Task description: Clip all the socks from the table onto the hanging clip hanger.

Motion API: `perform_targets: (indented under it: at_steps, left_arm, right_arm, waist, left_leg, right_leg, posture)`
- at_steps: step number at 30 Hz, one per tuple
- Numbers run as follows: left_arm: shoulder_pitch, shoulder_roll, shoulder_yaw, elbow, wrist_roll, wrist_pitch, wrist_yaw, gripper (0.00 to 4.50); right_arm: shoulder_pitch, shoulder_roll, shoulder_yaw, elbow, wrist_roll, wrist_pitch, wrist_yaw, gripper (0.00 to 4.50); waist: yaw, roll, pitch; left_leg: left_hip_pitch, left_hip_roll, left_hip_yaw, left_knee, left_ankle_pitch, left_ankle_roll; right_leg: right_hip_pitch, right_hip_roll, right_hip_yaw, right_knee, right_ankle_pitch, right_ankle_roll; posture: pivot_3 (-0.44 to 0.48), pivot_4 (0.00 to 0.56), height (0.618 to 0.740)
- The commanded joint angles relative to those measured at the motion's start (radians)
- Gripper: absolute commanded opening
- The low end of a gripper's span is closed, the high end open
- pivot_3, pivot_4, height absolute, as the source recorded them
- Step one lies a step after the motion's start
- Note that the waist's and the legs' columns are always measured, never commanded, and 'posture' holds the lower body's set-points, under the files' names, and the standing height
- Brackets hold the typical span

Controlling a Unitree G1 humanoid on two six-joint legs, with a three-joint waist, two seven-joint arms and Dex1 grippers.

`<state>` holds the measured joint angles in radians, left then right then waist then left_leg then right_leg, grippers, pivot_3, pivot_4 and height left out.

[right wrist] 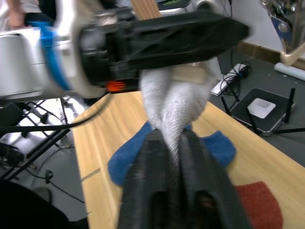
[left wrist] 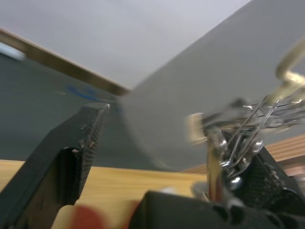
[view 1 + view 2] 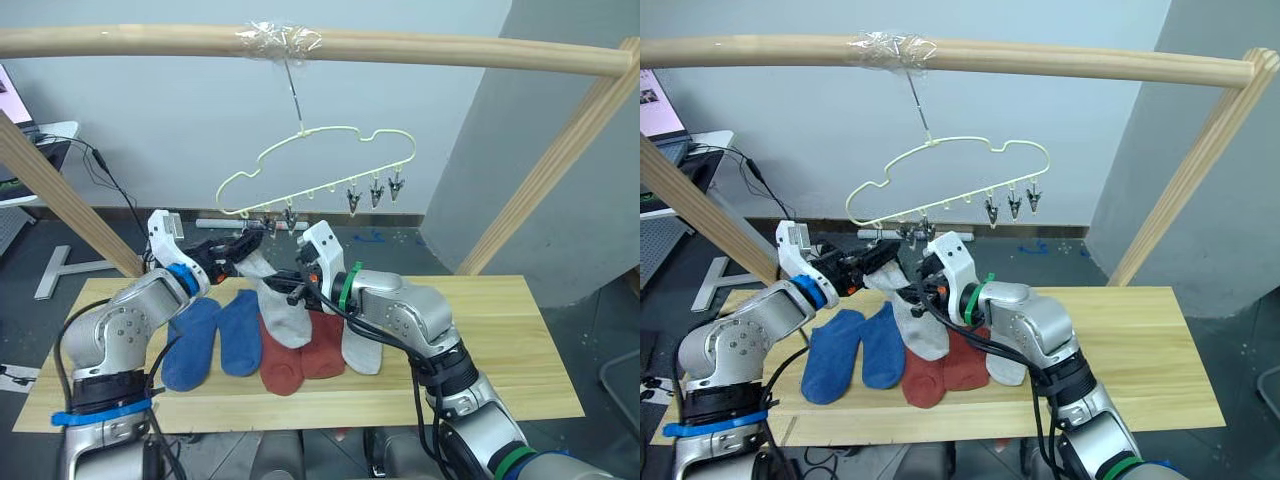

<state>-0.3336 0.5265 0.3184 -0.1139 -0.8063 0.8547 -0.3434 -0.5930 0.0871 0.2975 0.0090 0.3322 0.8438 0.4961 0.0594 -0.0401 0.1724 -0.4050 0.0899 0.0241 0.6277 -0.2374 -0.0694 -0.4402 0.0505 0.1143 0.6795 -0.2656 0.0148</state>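
Note:
The pale yellow-green clip hanger [image 3: 330, 160] hangs by its hook from the pole, with dark clips [image 3: 376, 192] along its lower wire. My right gripper [image 1: 172, 138] is shut on a light grey sock [image 3: 286, 312], held up off the table [image 3: 500, 340] below the hanger's left end. My left gripper [image 3: 252, 243] is open at that sock's top edge, with a metal clip [image 2: 233, 148] against one finger. Flat on the table lie two blue socks [image 3: 192, 342], two rust-red socks [image 3: 284, 366] and another grey sock [image 3: 362, 346].
A thick wooden pole [image 3: 450, 50] crosses overhead on slanted wooden legs [image 3: 545, 165] at both sides of the table. Cables and a small dark box [image 1: 262, 107] lie on the floor behind the table. Bare tabletop extends to the right of the socks.

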Motion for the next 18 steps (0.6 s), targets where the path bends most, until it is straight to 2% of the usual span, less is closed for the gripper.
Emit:
perform_targets:
  at_steps: [1, 3, 7, 10, 13, 17, 18]
  left_arm:
    - [0.028, 0.039, -0.003, -0.061, 0.053, -0.03, -0.013, 4.13]
    - [0.054, 0.049, 0.004, -0.078, 0.082, -0.048, -0.004, 4.13]
    - [0.163, 0.067, -0.063, -0.168, 0.262, -0.161, 0.04, 4.13]
    - [0.196, 0.07, -0.083, -0.205, 0.278, -0.197, -0.012, 4.13]
    - [0.234, 0.072, -0.088, -0.237, 0.212, -0.243, -0.174, 4.13]
    - [0.209, -0.021, -0.121, -0.23, 0.275, -0.403, -0.181, 4.13]
    - [0.204, -0.041, -0.14, -0.221, 0.303, -0.432, -0.17, 3.95]
  right_arm:
    - [0.013, 0.001, -0.003, -0.004, -0.005, -0.04, -0.003, 1.72]
    - [0.02, -0.013, -0.001, -0.007, -0.014, -0.052, -0.005, 2.47]
    - [0.066, -0.1, 0.007, -0.058, -0.066, -0.102, -0.007, 3.81]
    - [0.103, -0.128, -0.015, -0.132, -0.06, -0.14, -0.01, 3.81]
    - [0.151, -0.203, -0.033, -0.252, -0.06, -0.152, 0.011, 3.81]
    - [0.192, -0.298, -0.065, -0.406, -0.032, -0.135, 0.036, 3.81]
    - [0.196, -0.31, -0.077, -0.433, -0.019, -0.122, 0.038, 3.84]
  waist:
    - [0.001, 0.0, 0.0]
    - [0.0, 0.0, 0.0]
    - [0.004, 0.0, 0.0]
    - [0.016, 0.0, 0.001]
    - [0.018, 0.001, 0.002]
    - [0.022, 0.001, 0.002]
    - [0.021, 0.001, 0.002]
  left_leg:
    - [-0.001, 0.0, 0.0, 0.0, 0.0, 0.0]
    - [-0.001, 0.0, 0.001, 0.0, 0.0, 0.0]
    - [-0.002, 0.0, 0.0, 0.0, 0.0, 0.0]
    - [-0.002, 0.0, 0.001, 0.0, 0.0, 0.0]
    - [-0.004, 0.0, 0.0, 0.0, 0.0, 0.0]
    - [-0.004, -0.001, 0.001, 0.001, 0.0, 0.0]
    - [-0.004, -0.002, 0.0, 0.001, 0.0, 0.0]
  right_leg:
    - [0.0, 0.0, 0.0, 0.0, 0.0, 0.0]
    - [-0.001, -0.001, 0.0, 0.0, 0.0, 0.001]
    - [-0.001, -0.001, 0.0, -0.001, 0.0, 0.0]
    - [-0.001, -0.001, 0.0, -0.001, -0.001, 0.0]
    - [-0.003, -0.001, 0.0, -0.001, -0.002, 0.0]
    - [-0.002, -0.002, 0.0, -0.001, -0.002, 0.001]
    - [-0.002, -0.002, 0.0, -0.001, -0.002, 0.001]
  posture:
    - [0.269, 0.177, 0.74]
    - [0.283, 0.176, 0.74]
    - [0.291, 0.176, 0.74]
    - [0.291, 0.176, 0.74]
    - [0.297, 0.175, 0.74]
    - [0.273, 0.172, 0.74]
    - [0.273, 0.172, 0.74]
